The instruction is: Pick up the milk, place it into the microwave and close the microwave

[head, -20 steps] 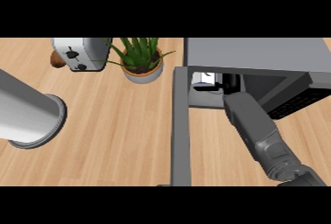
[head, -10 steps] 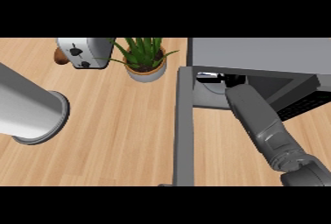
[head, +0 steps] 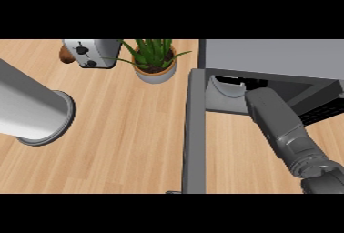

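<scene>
The grey microwave (head: pixel 269 57) stands at the upper right, its door (head: pixel 194 136) swung open towards me and seen edge-on. My right forearm (head: pixel 279 127) reaches from the lower right into the oven's opening. A pale shape that looks like the turntable plate shows just inside, at the left of the cavity. Only a dark bit of my right hand (head: pixel 250 83) is visible next to the plate; the forearm and the oven's top hide the rest. A big pale grey cylinder stands at the left side; my left arm is out of view.
A potted green plant (head: pixel 154 61) stands left of the microwave. A silver toaster (head: pixel 91 52) sits at the back, with a small brown thing (head: pixel 64 54) beside it. Bare wooden counter (head: pixel 128 136) lies between the pale grey cylinder and the door.
My right forearm has gone deeper into the microwave, carrying the milk further inside, so less of the carton shows. The door has stayed open.
</scene>
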### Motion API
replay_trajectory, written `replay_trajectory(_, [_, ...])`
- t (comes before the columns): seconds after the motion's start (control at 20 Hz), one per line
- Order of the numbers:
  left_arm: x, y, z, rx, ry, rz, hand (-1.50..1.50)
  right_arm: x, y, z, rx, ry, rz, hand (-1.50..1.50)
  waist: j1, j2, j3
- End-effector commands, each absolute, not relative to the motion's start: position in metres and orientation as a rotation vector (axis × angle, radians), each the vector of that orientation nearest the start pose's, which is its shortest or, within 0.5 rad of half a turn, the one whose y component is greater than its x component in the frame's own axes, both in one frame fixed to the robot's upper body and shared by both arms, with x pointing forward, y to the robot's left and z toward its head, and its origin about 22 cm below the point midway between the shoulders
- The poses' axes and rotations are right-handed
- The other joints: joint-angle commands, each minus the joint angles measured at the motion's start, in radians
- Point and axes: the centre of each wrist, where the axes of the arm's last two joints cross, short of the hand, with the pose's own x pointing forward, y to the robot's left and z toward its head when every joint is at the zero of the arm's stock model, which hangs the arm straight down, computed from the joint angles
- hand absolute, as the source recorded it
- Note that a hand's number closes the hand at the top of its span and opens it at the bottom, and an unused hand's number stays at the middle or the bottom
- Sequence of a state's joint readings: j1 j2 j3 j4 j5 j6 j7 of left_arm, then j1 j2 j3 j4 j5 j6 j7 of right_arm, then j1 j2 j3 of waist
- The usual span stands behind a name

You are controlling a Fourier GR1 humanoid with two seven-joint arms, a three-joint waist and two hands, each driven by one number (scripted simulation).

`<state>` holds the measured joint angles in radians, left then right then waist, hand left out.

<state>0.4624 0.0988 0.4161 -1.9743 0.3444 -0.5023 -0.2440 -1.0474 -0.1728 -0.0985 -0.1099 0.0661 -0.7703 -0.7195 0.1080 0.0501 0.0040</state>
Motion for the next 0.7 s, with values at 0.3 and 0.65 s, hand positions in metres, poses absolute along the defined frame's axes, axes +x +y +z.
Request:
replay_trajectory(0.3, [0.107, 0.359, 0.032, -0.015, -1.88, 0.029, -1.5, 0.422, -0.239, 0.002, -1.01, -1.748, 0.212, 1.5, 0.022, 0.011, 0.0])
replay_trajectory(0.65, [0.123, 0.355, 0.039, 0.0, -1.887, 0.038, -1.5, 0.416, -0.243, -0.006, -0.97, -1.77, 0.36, -1.5, 0.017, 0.014, 0.002])
